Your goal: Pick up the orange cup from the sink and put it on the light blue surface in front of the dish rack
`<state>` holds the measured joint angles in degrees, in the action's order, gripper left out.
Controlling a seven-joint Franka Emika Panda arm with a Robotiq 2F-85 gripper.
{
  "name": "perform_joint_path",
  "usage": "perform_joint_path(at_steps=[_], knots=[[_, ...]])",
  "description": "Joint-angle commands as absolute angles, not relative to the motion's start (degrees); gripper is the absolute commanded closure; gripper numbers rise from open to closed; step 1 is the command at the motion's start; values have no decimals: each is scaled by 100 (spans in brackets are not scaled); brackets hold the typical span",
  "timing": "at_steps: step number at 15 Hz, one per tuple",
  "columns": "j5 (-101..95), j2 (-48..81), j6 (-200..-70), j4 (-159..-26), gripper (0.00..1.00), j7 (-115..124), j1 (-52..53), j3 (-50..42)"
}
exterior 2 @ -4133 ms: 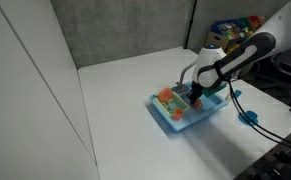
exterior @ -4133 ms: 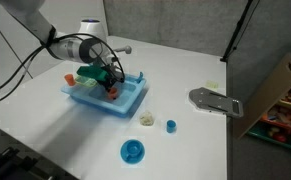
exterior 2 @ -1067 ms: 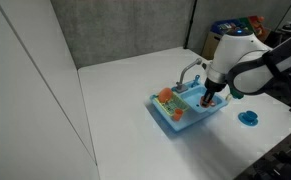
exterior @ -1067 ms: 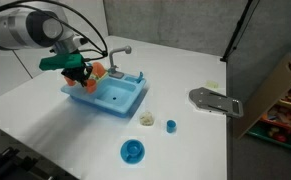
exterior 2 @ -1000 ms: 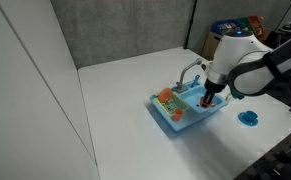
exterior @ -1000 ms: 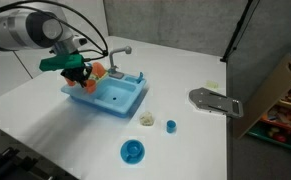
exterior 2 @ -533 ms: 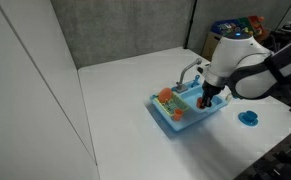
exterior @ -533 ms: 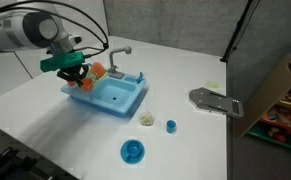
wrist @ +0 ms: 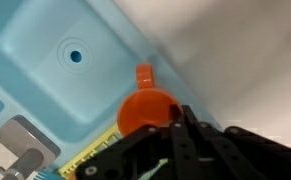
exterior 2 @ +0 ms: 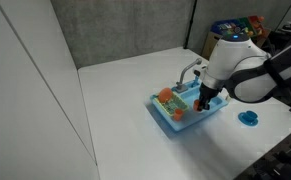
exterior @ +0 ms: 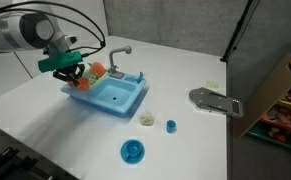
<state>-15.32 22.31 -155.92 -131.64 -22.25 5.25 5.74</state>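
Note:
The orange cup [wrist: 145, 110] is small and round with a handle. In the wrist view it sits over the light blue surface [wrist: 175, 75] at the rim of the sink [exterior: 113, 97], beside the sunken basin [wrist: 60, 60]. My gripper [wrist: 175, 135] is shut on the cup's rim and hides its lower half. In both exterior views my gripper [exterior: 75, 74] [exterior 2: 203, 98] is at the end of the sink [exterior 2: 190, 110] by the dish rack [exterior: 96, 71]. The cup is in sight there.
A grey faucet [exterior: 116, 56] rises at the sink's back. On the white table lie a blue round dish [exterior: 132, 151] [exterior 2: 250, 117], a small pale piece [exterior: 146, 119], a small blue cup [exterior: 170, 125] and a grey object [exterior: 213, 100]. A toy shelf [exterior: 283, 100] stands beside the table.
Since four seconds ago my gripper has moved out of the basin to the rack end of the sink with the cup. Over the last second it has shifted further.

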Motion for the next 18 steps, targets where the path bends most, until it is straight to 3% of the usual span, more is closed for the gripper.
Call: perform_joint_path(at_steps=[1,18], knots=[[-1707,2346,-15822,-13135,97,-2350,476,598],[-2123,2721,-16394,-13083,96,-2294,613,550]])
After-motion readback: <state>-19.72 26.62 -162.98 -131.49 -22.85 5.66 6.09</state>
